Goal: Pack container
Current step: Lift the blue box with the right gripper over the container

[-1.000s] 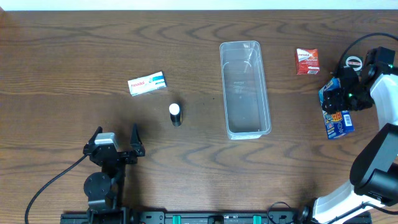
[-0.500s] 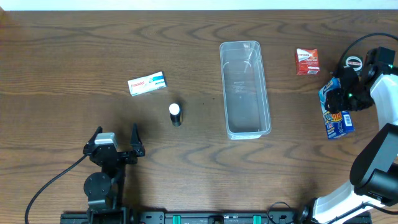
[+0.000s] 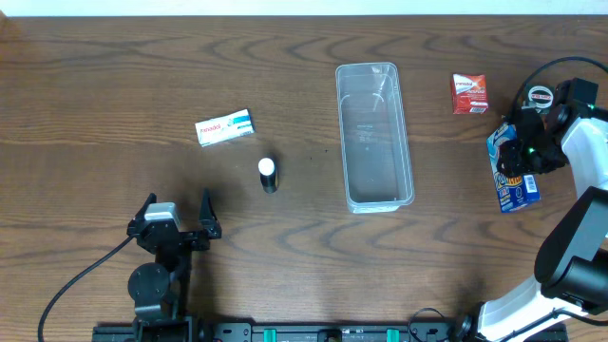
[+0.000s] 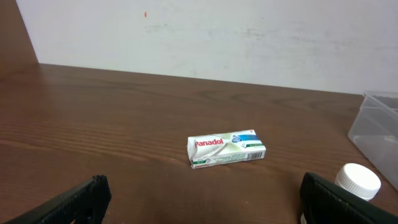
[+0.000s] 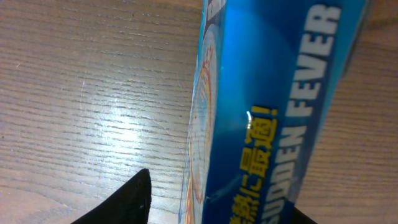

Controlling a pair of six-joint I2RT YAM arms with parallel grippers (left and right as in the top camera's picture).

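The clear container (image 3: 373,133) lies lengthwise at centre right, with nothing in it; its corner shows in the left wrist view (image 4: 376,124). My right gripper (image 3: 524,152) straddles the top end of a blue cardboard box (image 3: 519,188) at the far right. In the right wrist view the box (image 5: 273,106) fills the space between the fingers (image 5: 217,208), with a gap showing at the left finger. My left gripper (image 3: 176,217) is open and empty near the front left, as its wrist view shows (image 4: 202,205).
A white Panadol box (image 3: 225,126) (image 4: 225,150) lies left of the container. A small dark bottle with a white cap (image 3: 268,174) (image 4: 357,182) stands between them. A red packet (image 3: 468,93) lies at the back right.
My right gripper has shifted slightly down over the blue box. The left arm and the other things have not moved.
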